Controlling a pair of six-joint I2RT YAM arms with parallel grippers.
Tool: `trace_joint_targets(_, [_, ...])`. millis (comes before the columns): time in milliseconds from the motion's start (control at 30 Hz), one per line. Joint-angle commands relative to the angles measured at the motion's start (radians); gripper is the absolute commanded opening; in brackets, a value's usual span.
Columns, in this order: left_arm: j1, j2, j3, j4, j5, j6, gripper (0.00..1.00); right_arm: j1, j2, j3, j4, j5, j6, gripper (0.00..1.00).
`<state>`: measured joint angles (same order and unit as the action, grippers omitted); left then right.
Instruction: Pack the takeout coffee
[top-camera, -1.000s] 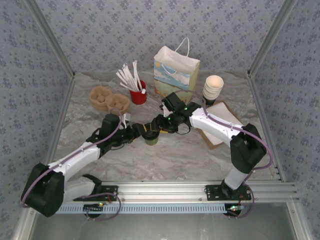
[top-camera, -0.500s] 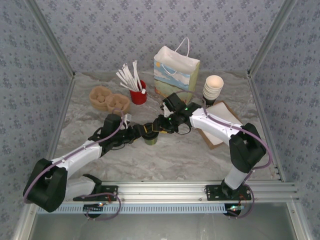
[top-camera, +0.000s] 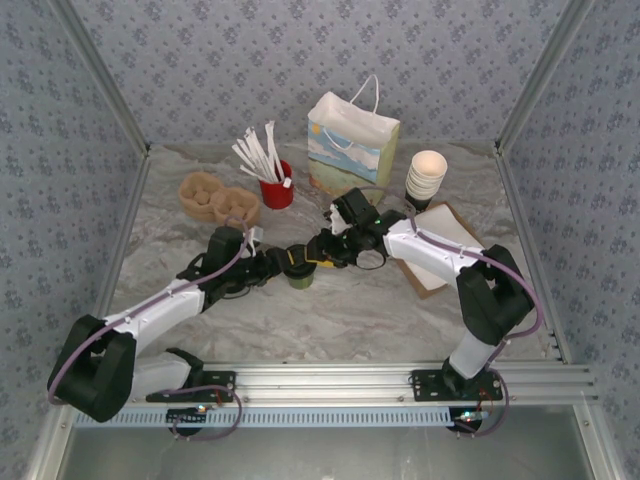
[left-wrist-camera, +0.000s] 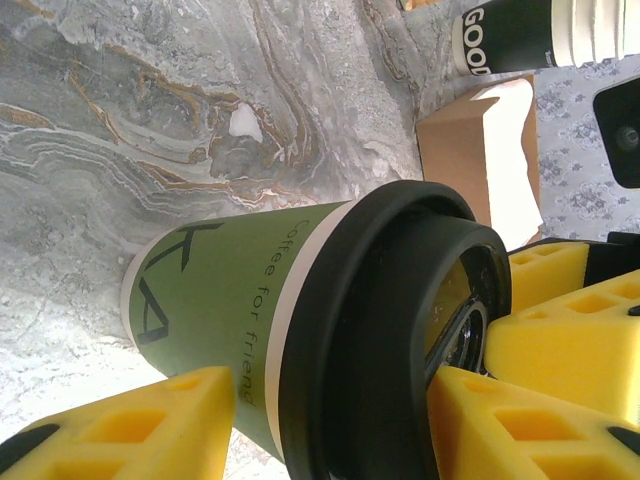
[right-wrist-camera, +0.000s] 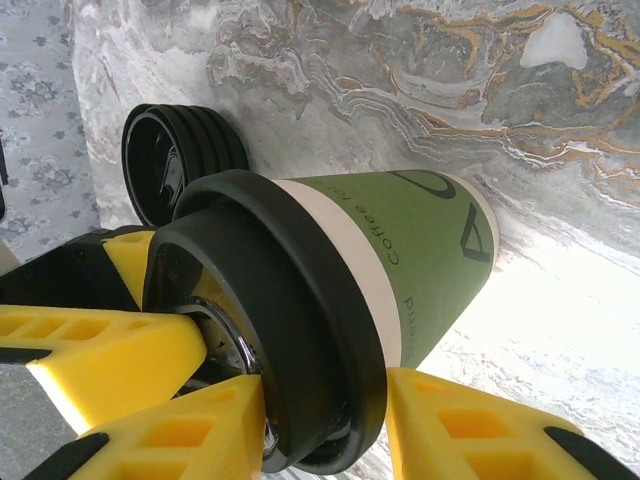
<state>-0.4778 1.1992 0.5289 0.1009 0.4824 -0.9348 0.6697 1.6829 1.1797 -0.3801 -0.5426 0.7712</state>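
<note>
One takeout coffee (top-camera: 301, 274), light and thin-walled, is judged crushable and easily spilled; it is best taken around the upper body and kept upright. Olive-green sides and a black lid (right-wrist-camera: 300, 290) are seen. It stands on the bench (top-camera: 330, 320) between the right end effector (right-wrist-camera: 325, 390), apparently pinched on the lid rim, and the left end effector (left-wrist-camera: 331, 375), straddling it narrowly, contact unclear.

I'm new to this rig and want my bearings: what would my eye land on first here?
The small olive-green paper cup with a round black plastic lid in the middle of the scene, where the left end effector and right end effector meet from opposite sides, their yellow fingers crowding its lid. Behind it stands a tall white paper gift bag with a colour print, and to its right a stack of white paper cups.
</note>
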Motion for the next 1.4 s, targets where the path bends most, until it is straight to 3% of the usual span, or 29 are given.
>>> trace_joint_targets(0, [-0.001,0.018,0.021,-0.024,-0.002,0.024,0.54,-0.01,0.042,-0.057,-0.019,0.035,0.036,0.38])
trace_joint_targets(300, [-0.001,0.017,0.035,-0.036,0.001,0.031,0.54,-0.013,0.023,-0.01,-0.073,0.054,0.002,0.39])
trace_joint_targets(500, [0.004,0.002,0.072,-0.068,0.005,0.047,0.54,-0.012,-0.004,0.094,-0.148,0.092,-0.082,0.55])
trace_joint_targets(633, [0.007,0.009,0.07,-0.064,0.01,0.049,0.54,-0.026,-0.008,0.112,-0.154,0.091,-0.094,0.59])
trace_joint_targets(800, [0.007,0.011,0.068,-0.057,0.013,0.048,0.54,-0.053,0.001,0.103,-0.136,0.091,-0.09,0.57])
trace_joint_targets(1067, [0.007,0.026,0.073,-0.053,0.022,0.053,0.54,-0.078,0.049,0.111,-0.098,0.055,-0.092,0.44])
trace_joint_targets(1367, [0.008,0.038,0.074,-0.056,0.022,0.057,0.54,-0.067,0.064,0.088,-0.07,0.013,-0.109,0.43])
